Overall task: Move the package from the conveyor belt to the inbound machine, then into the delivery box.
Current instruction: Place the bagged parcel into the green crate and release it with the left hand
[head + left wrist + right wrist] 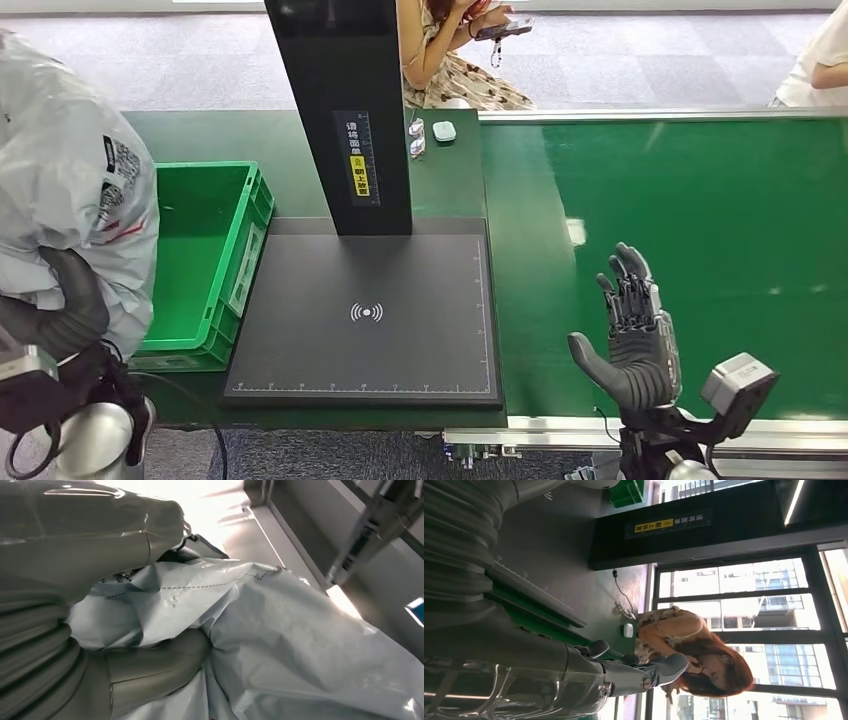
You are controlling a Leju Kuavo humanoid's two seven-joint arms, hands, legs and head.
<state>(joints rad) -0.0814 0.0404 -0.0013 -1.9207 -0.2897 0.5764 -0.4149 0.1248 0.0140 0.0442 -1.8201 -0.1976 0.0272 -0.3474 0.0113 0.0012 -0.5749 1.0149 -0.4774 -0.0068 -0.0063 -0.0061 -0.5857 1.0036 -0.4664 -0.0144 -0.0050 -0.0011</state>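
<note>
A large grey-white plastic package with a printed label hangs at the left edge of the head view, left of and above the green delivery box. My left hand grips it from below, thumb curled up against the bag; the left wrist view has the crinkled package pressed against my thumb. My right hand stands open and upright over the near edge of the green conveyor belt, holding nothing. The black inbound machine's flat plate lies between box and belt, its post rising at the back.
A person sits beyond the table at the back, holding a phone; another person's arm is at the far right. A small white device lies on the green table behind the plate. The belt's metal rim runs along the near edge.
</note>
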